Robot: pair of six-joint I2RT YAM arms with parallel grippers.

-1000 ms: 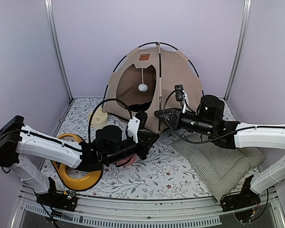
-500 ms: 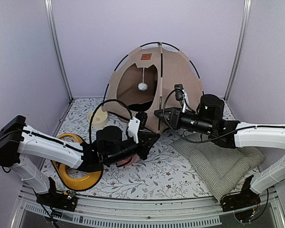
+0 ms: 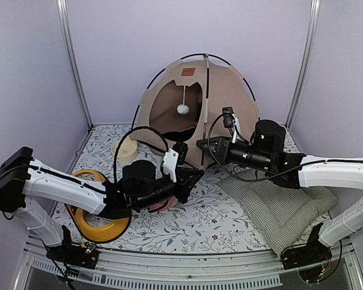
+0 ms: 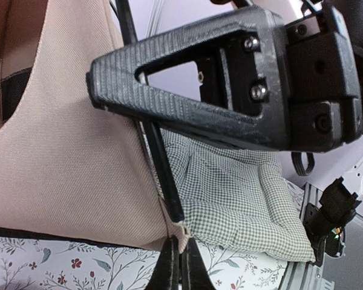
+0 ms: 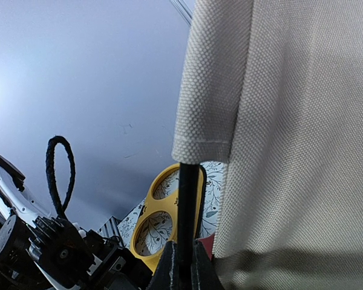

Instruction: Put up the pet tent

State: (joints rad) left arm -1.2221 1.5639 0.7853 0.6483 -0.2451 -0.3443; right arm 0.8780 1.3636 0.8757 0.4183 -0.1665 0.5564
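The right wrist view shows it: the right gripper point(image 5: 183, 267) is clamped tight on the black pole point(image 5: 188, 205), just below the sleeve of the pet tent point(image 3: 230, 99). In the left wrist view the left gripper point(image 4: 180, 269) is shown with fingers pressed together, tips touching the tent's lower front corner. Whether cloth is pinched cannot be told. From above, the tent is seen standing at the back, its pompom point(image 3: 183, 109) hung in the doorway. A green-checked cushion point(image 3: 278, 208) is laid front right of the tent and a yellow tray point(image 3: 109, 231) front left, on the floral table point(image 3: 199, 226). Lilac walls point(image 3: 121, 48) are seen behind.
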